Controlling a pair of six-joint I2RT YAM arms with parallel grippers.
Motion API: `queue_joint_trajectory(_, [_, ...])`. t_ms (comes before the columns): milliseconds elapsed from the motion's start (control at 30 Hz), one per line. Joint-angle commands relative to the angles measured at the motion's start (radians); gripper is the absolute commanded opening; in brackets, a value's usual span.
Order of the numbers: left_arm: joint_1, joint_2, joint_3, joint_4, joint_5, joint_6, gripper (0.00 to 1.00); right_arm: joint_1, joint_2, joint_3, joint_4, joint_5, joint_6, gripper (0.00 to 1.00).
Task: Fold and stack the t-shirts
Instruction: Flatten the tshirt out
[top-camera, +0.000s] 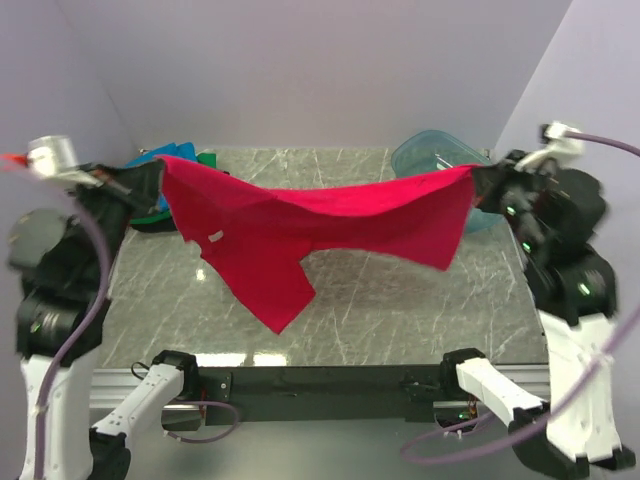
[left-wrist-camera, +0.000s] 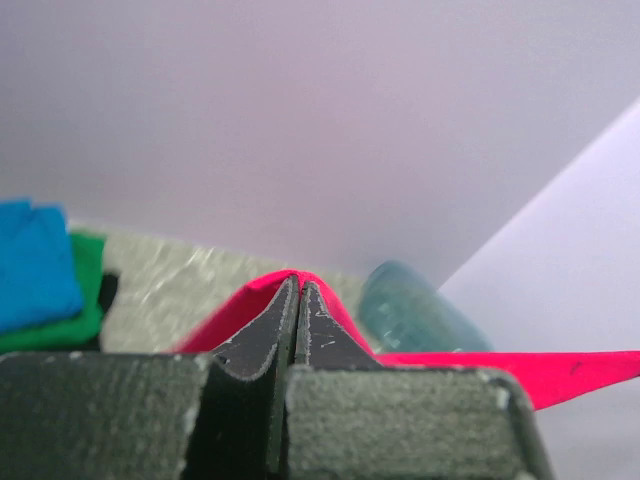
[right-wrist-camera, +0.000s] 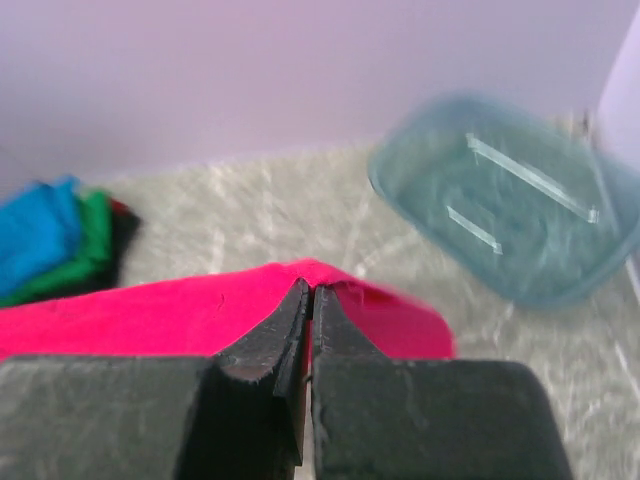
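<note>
The red-pink t-shirt (top-camera: 300, 225) hangs spread in the air between both arms, above the marble table, its lowest corner near the table's front left. My left gripper (top-camera: 158, 172) is shut on its left edge; the cloth (left-wrist-camera: 255, 300) wraps its tips (left-wrist-camera: 298, 283). My right gripper (top-camera: 476, 180) is shut on the right edge; the cloth (right-wrist-camera: 150, 315) shows at its tips (right-wrist-camera: 310, 292). The blue t-shirt (right-wrist-camera: 35, 235) lies on the green t-shirt (right-wrist-camera: 85, 250) and the black t-shirt (right-wrist-camera: 120, 240), folded at the back left, mostly hidden behind the red one in the top view.
A clear teal plastic tub (top-camera: 440, 158) stands at the back right, close to my right gripper; it also shows in the right wrist view (right-wrist-camera: 510, 200). The marble table (top-camera: 400, 300) is walled by lilac panels at the back and both sides.
</note>
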Motion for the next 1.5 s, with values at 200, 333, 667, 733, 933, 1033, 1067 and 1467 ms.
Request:
queue_joint_trajectory(200, [0.004,-0.094,0.282,-0.103,0.087,0.012,0.01,0.005,-0.122,0.336,-0.185,-0.16,-0.024,0.0])
queue_joint_trajectory(333, [0.004,-0.101,0.331,-0.101,0.129,-0.003,0.01,0.005,-0.13,0.393,-0.204,-0.193,-0.026,0.0])
queue_joint_trajectory(667, [0.004,0.061,0.112,0.012,0.125,-0.008,0.01,0.006,-0.029,0.137,-0.021,-0.191,-0.023,0.0])
queue_joint_trajectory(733, [0.004,0.148,0.087,0.025,0.108,0.005,0.01,0.005,0.037,0.081,0.016,-0.19,-0.02,0.0])
queue_joint_trajectory(933, [0.007,0.455,0.23,0.029,0.09,0.049,0.01,0.001,0.288,0.126,0.092,-0.187,-0.03,0.0])
queue_joint_trajectory(1033, [0.016,0.59,0.397,0.003,0.09,0.077,0.01,-0.002,0.417,0.246,0.093,-0.191,-0.033,0.0])
queue_joint_trajectory(1067, [0.02,0.65,0.496,-0.006,0.093,0.087,0.01,-0.003,0.448,0.322,0.083,-0.187,-0.037,0.0])
queue_joint_trajectory(1467, [0.064,0.657,0.805,0.141,0.278,0.202,0.01,-0.04,0.532,0.621,0.06,-0.199,-0.089,0.0])
